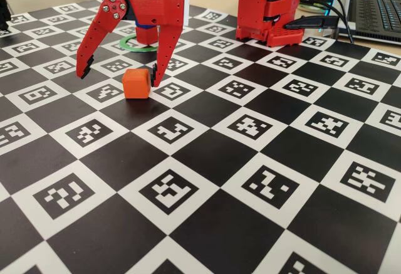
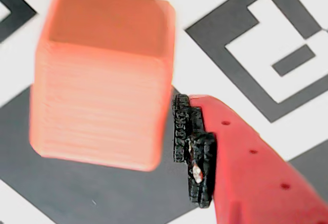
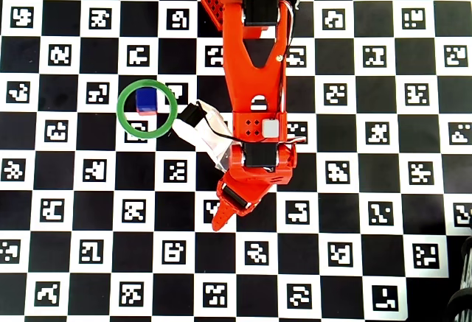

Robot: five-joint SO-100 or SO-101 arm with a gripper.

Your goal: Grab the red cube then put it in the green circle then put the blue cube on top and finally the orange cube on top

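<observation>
a: what's on your counter, biggest first?

b: your arm's claw hangs spread wide, gripping nothing, its two fingers straddling the orange cube. one padded fingertip sits just beside the cube's side in the wrist view.

a: how does the cube lie?

b: flat on the checkered counter, equal-sided, no long axis. nothing blocks it.

a: anything else nearby?

b: the green circle lies apart, with the blue cube stacked on the red cube inside.

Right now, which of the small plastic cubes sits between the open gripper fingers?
The bright-orange plastic cube, alone on the checkerboard between the gripper fingers; the deep-blue cube sits stacked inside the green ring.
</observation>
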